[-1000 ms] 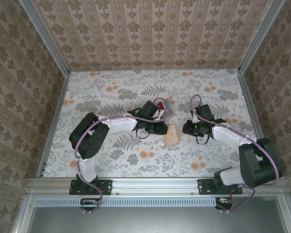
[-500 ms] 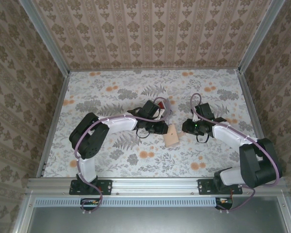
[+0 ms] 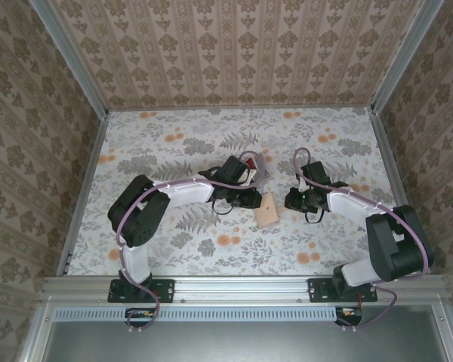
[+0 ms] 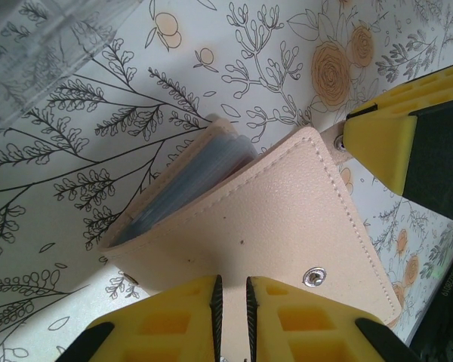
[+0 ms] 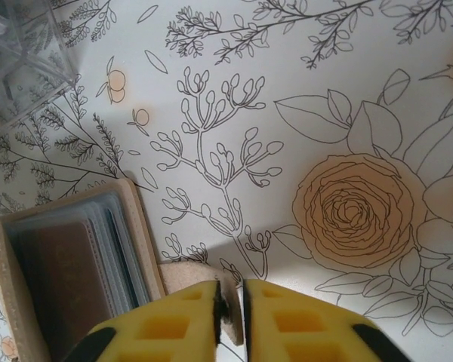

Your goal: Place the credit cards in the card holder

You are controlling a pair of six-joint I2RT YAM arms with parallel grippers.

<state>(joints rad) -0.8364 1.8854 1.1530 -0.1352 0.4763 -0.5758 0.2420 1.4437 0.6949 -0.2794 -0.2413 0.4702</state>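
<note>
Pinching the card holder [image 4: 287, 219] is the left gripper [image 4: 232, 302].

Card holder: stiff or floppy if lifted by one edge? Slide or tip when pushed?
Probably floppy: the card holder is a thin stitched cover folded over bluish sleeves and already gapes, so it will likely hinge open rather than lift flat. It looks light and flat-sided, so a push should slide it, not roll it. The grained surface seems fairly grippy.

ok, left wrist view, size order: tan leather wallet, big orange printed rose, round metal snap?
1. tan leather-like folding wallet
2. big orange printed rose
3. small round metal snap
No close calls.
</note>
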